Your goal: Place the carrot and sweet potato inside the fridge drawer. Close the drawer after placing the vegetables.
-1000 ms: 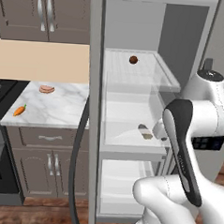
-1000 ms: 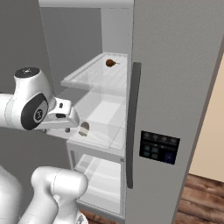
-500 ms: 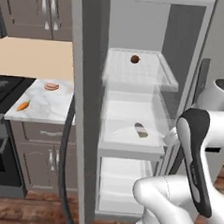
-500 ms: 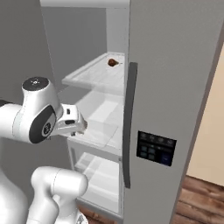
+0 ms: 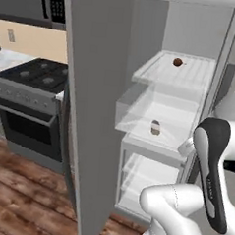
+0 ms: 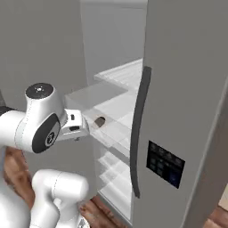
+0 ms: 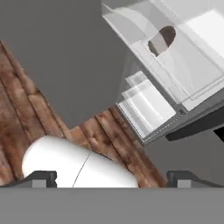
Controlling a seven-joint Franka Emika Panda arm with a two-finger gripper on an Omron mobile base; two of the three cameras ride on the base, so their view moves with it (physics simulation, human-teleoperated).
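Claw (image 7: 112,177) open wide and empty in hand view, aimed down past the fridge drawer (image 7: 131,52) holding the sweet potato (image 7: 162,40). Left base view: drawer pulled out, potato inside. Right base view: same; the door edge could be clipped if the arm swings.

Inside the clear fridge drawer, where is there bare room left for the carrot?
The fridge drawer holds just the sweet potato, near its front middle. The floor on both sides of it and behind it, toward the back wall, looks bare. The ribbed shelf above carries one small brown ball.
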